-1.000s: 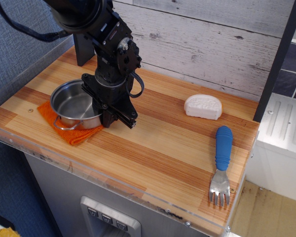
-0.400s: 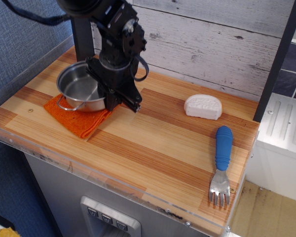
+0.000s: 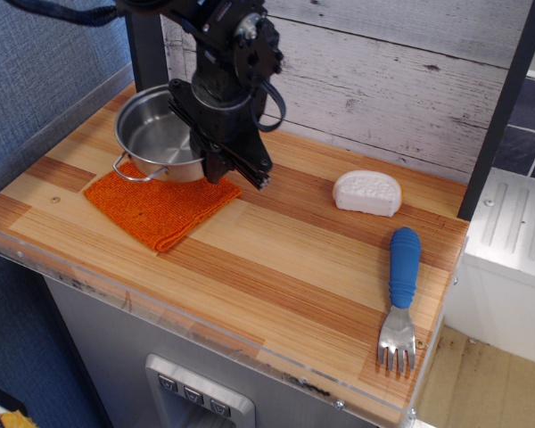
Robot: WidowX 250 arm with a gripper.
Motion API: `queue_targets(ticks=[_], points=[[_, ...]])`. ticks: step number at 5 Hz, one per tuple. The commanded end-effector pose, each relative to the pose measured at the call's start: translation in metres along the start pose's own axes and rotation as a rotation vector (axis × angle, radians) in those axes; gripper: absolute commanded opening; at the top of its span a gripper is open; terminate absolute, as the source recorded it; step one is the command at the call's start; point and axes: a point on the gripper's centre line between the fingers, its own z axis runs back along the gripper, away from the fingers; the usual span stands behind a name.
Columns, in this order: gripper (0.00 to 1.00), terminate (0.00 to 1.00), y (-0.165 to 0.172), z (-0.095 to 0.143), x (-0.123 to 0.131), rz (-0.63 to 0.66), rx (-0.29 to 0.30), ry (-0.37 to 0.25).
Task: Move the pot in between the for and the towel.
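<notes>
Item: stainless-steel pot (image 3: 156,135). Position: raised off the orange towel (image 3: 156,203), higher and further toward the back wall than a second ago, its near rim over the towel's far edge. More of the towel now lies uncovered and flat.

Item: hand (image 3: 225,159). Closed on the pot's right rim, fingers clamped over the wall; the pot hangs from that one grip, tilted slightly.

Item: fork (image 3: 401,299). Blue handle, tines toward the front edge, lying near the right front corner of the desk (image 3: 276,267), well apart from the towel.

Item: white domed lump (image 3: 366,193). Rests toward the back, between towel and fork but behind the line joining them.

Meaning: lift looks done; the carry to the right is not yet made.

Room: a broad bare stretch of desk lies between towel and fork. Risks: the lump at the rear, the front edge, the fork's handle.
</notes>
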Motion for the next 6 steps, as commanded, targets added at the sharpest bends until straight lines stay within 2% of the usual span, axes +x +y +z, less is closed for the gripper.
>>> queue_targets(ticks=[1, 3, 4, 6], points=[[0.0, 0.0, -0.045, 0.036, -0.002, -0.124, -0.01, -0.115], [0.0, 0.0, -0.097, 0.04, -0.004, -0.278, -0.063, -0.149], [0.0, 0.0, -0.112, 0.035, -0.004, -0.338, -0.077, -0.139], [0.0, 0.0, -0.132, 0.019, -0.016, -0.399, -0.142, -0.108]])
